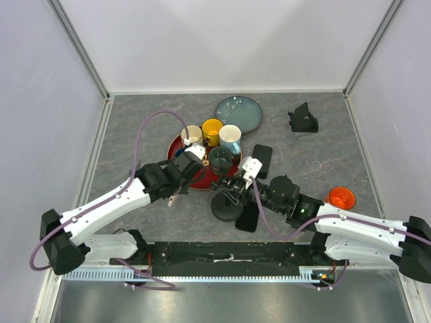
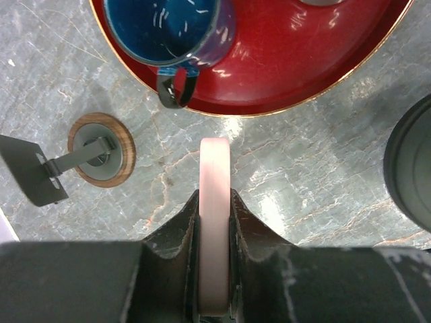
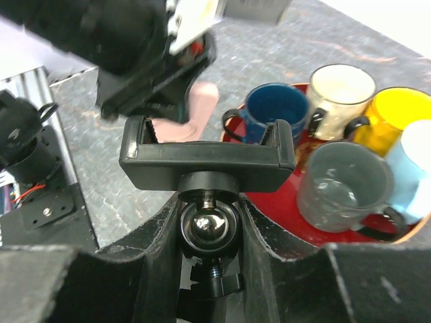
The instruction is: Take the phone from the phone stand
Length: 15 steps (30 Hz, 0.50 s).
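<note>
I have the phone (image 2: 215, 168), a thin pink slab, pinched across its two broad faces in the left gripper (image 2: 215, 208), whose jaws are clamped tight on it. It hangs over bare table on the near side of the red tray (image 2: 303, 67), to the left of the phone stand (image 3: 205, 165) and apart from it. The stand's clamp cradle looks empty, so I judge the phone free. The right gripper (image 3: 210, 232) is narrowed around the stand's ball joint below the cradle, steadying it.

The phone should be stiff and fairly light, but its smooth flat faces are likely slippery, and a drop could crack it. I see only part of it, so I cannot tell how much of it sits inside the pads. The flat faces, near the middle, are the right place to hold. I'd carry it low over the table and lay it down flat, clear of the blue mug (image 2: 168, 27).
</note>
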### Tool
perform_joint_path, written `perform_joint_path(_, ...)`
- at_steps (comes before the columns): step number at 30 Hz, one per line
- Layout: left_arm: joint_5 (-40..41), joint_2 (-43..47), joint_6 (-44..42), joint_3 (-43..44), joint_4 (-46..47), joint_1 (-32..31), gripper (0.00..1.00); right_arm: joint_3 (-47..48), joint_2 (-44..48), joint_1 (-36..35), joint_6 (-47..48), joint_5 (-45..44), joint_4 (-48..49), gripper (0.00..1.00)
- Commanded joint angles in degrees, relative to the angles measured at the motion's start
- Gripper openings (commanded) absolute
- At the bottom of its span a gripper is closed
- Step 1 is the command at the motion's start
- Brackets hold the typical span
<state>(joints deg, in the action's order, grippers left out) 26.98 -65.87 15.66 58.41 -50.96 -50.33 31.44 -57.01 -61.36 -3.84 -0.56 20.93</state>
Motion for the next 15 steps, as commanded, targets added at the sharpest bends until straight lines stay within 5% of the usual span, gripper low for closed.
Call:
perform_joint_path(1, 4.22, -2.85, 5.43, 0.91, 0.60, -3.72, 0.02, 5.30, 5.33, 0.72, 2.60, -9.88, -1.67, 0.00)
perform_joint_path(9, 5.97, -12.78, 13.60, 3.72, 0.34, -12.32, 0.02, 2.23, 17.62, 3.44, 1.29, -41.76, -12.31, 0.00)
perform_joint_path(15, 11.58, -23.05, 18.70, 8.98, -3.26, -16.64, 0.03, -0.33, 27.47, 4.59, 1.20, -53.05, -14.51, 0.00)
